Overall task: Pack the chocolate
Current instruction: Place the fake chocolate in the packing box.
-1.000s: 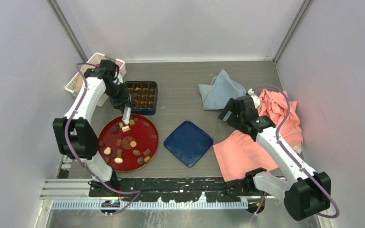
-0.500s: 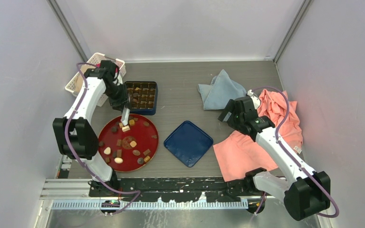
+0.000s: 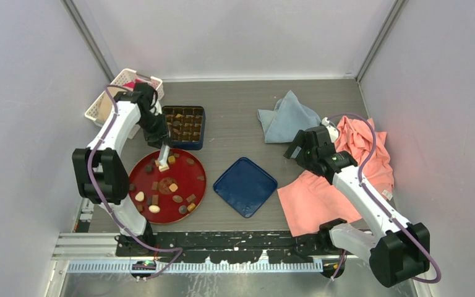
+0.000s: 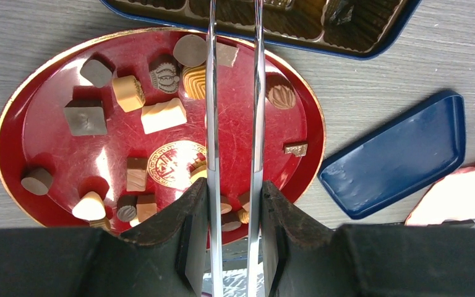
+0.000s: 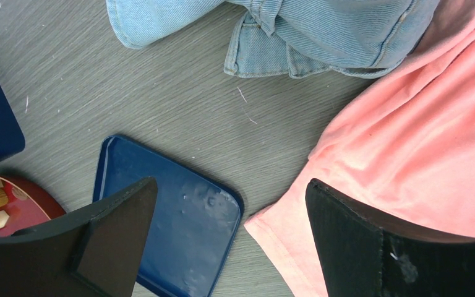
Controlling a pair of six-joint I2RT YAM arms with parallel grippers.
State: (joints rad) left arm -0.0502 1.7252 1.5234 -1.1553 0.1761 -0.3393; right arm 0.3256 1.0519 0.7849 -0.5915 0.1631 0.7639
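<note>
Left tool (image 4: 234,193) clamped on metal tongs (image 4: 256,93), over the far rim of the red plate (image 4: 37,124). Chocolate (image 4: 163,116) mostly loose on the plate, left side of tabletop (image 3: 241,105) toward the near edge; some in the blue box (image 3: 188,146) by the far-left corner. Right tool (image 5: 232,185) spread wide, empty, to the right of the blue tray (image 5: 179,229).
</note>
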